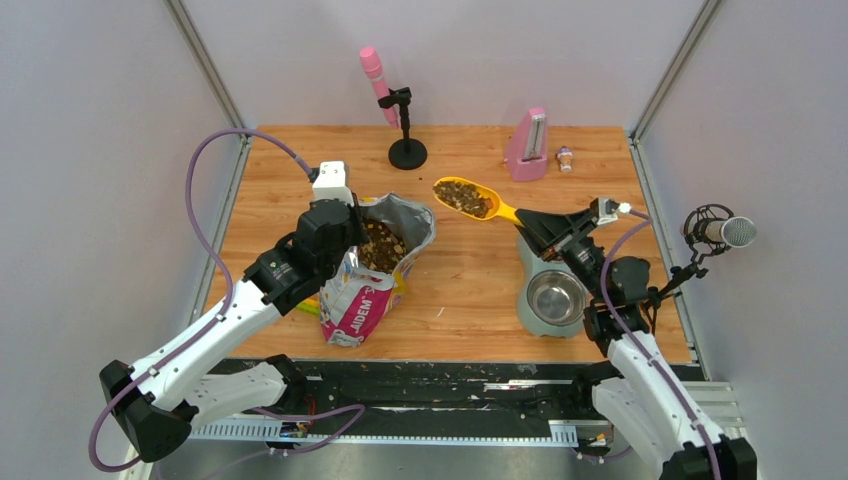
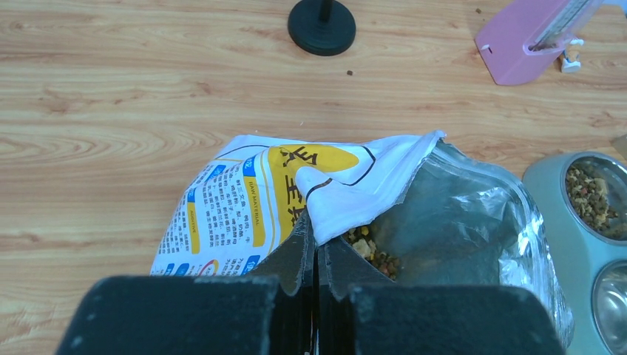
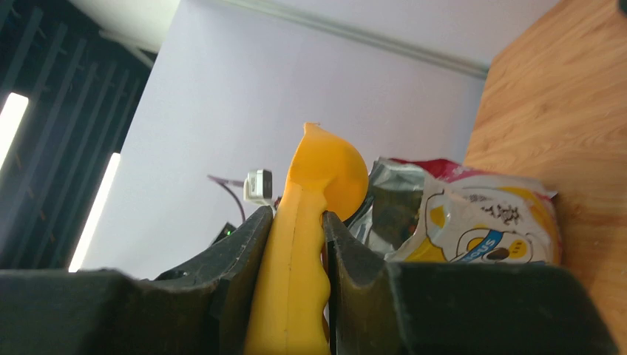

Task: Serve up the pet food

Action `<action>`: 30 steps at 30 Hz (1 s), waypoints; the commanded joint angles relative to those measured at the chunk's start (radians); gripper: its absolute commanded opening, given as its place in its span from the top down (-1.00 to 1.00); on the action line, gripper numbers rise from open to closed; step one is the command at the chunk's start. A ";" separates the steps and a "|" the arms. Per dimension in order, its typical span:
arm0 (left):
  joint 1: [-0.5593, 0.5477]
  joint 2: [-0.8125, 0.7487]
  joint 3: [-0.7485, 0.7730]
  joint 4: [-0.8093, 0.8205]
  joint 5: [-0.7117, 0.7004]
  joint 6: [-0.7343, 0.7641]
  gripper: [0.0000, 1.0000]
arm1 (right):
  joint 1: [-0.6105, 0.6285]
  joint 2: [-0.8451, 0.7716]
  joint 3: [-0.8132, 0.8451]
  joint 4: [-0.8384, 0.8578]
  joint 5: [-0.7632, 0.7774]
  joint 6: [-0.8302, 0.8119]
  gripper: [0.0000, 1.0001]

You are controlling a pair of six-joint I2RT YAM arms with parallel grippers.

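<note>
Brown pet food [image 1: 463, 197] fills the bowl of a yellow scoop [image 1: 470, 200] held level above the table, between the bag and the feeder. My right gripper [image 1: 522, 216] is shut on the scoop's handle [image 3: 292, 244]. More kibble [image 1: 382, 245] lies inside the open printed bag [image 1: 360, 300], which stands left of centre. At the bag's left rim [image 2: 347, 196] my left gripper [image 2: 316, 240] is shut on the folded edge. A grey-green feeder [image 1: 530, 305] holds an empty steel bowl [image 1: 556, 297]. Its other bowl [image 2: 591, 194] has kibble in it.
A pink microphone [image 1: 375, 75] on a black stand [image 1: 407, 153] is at the back. A pink metronome [image 1: 528, 145] and a small bottle [image 1: 565, 158] stand back right. Another microphone [image 1: 722, 232] juts in at the right edge. A few stray pellets dot the wood.
</note>
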 commanded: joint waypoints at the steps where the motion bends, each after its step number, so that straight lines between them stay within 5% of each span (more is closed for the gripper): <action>1: -0.003 -0.044 0.041 0.092 -0.005 -0.004 1.00 | -0.040 -0.148 -0.002 -0.207 0.164 -0.065 1.00; 13: -0.003 -0.048 0.036 0.092 -0.003 -0.010 1.00 | -0.055 -0.458 0.026 -0.584 0.509 -0.153 1.00; 30: -0.003 -0.039 0.035 0.098 0.004 -0.017 1.00 | -0.056 -0.575 0.036 -0.862 0.803 -0.216 1.00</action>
